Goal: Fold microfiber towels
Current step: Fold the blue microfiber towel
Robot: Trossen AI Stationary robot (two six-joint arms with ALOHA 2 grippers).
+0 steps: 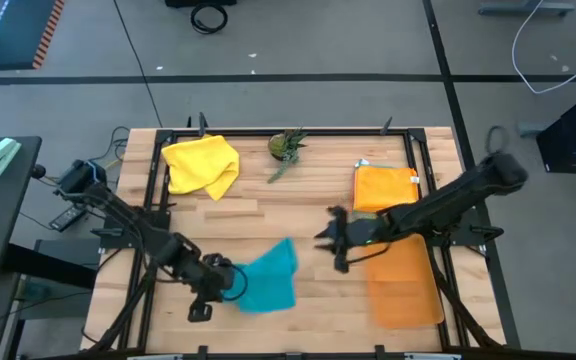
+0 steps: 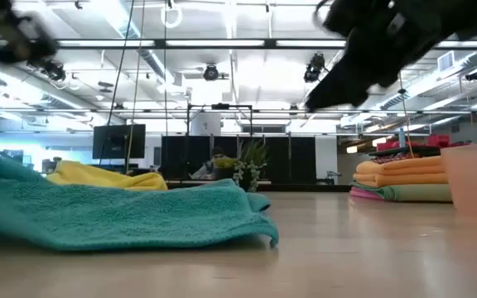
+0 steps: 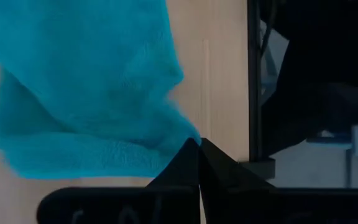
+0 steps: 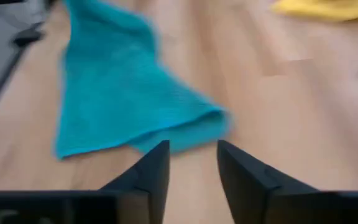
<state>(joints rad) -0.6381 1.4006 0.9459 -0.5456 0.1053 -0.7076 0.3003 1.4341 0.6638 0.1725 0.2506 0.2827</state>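
Left pincer (image 3: 199, 163) pinches teal towel's (image 1: 268, 277) edge; right pincer (image 4: 192, 163) parted, empty, beside it.

One teal towel (image 1: 269, 277) near centre, one yellow towel (image 1: 201, 165) far left, one stack of folded towels (image 1: 385, 187) far right, one orange bin (image 1: 405, 285), one plant (image 1: 287, 146).

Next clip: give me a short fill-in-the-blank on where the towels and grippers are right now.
1. The left gripper is shut on a corner of the ____ towel.
2. The right gripper hangs over the table with its fingers ____.
3. The crumpled towel at the table's far left is ____.
4. The folded stack at the far right has an ____ towel on top.

Missing words: teal; open; yellow; orange
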